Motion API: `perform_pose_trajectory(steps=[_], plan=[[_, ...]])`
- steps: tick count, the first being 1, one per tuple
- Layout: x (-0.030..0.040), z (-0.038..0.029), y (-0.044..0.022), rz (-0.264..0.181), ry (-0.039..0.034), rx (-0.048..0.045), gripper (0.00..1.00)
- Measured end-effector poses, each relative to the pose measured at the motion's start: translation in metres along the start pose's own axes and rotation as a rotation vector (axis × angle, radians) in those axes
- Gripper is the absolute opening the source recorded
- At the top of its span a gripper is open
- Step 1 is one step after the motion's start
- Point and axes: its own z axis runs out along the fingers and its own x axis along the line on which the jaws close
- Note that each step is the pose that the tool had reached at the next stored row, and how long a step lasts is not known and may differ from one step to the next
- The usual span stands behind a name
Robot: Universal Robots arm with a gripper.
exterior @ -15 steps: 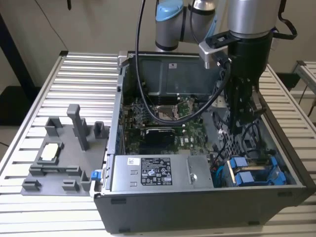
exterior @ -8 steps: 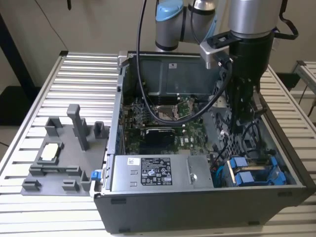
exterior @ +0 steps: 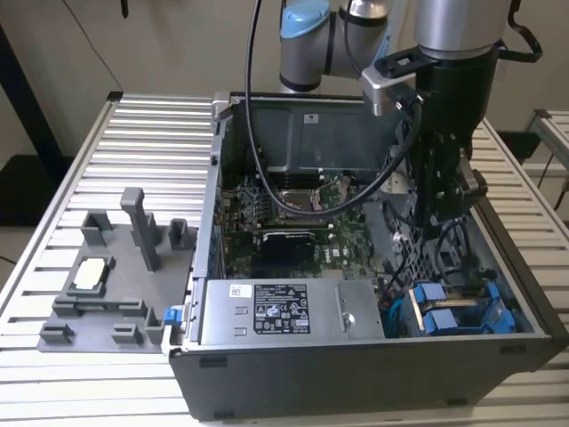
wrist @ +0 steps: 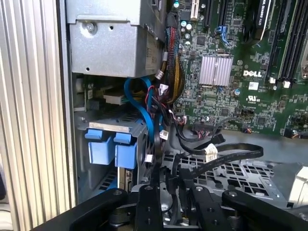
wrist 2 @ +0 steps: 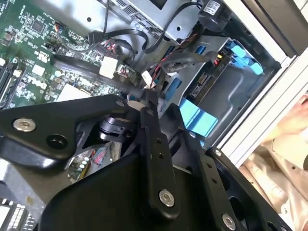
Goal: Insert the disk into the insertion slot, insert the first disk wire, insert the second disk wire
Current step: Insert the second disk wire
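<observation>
We see gripper point(exterior: 437, 229) low inside computer case point(exterior: 356, 382), over the cables beside the disk point(exterior: 442, 320) seated in the insertion slot point(wrist 2: 231, 98) at case corner; grip state can't tell.

wall point(exterior: 178, 44): plain beige | table point(exterior: 151, 133): ribbed aluminium slats | second slatted surface point(exterior: 553, 133): exterior view's right
</observation>
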Motion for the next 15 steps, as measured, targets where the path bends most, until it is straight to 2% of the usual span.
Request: perform_pose_trajectory(steps=[5, 9, 10, 11, 12, 15], plan=[[-0.0014, 0.0051, 0.0009, 0.000, 0.0025, 0.0019, 0.31], [-0.0016, 0.0040, 0.0007, -0.003, 0.0160, 0.0002, 0.31], [-0.0014, 0.0029, 0.0005, -0.004, 0.0186, -0.0006, 0.28], [-0.0014, 0.0023, 0.0004, -0.004, 0.0202, -0.0010, 0.28], [-0.0014, 0.0020, 0.0003, -0.004, 0.0215, -0.0014, 0.21], [-0.0013, 0.0019, -0.0001, -0.005, 0.0252, -0.0019, 0.21]])
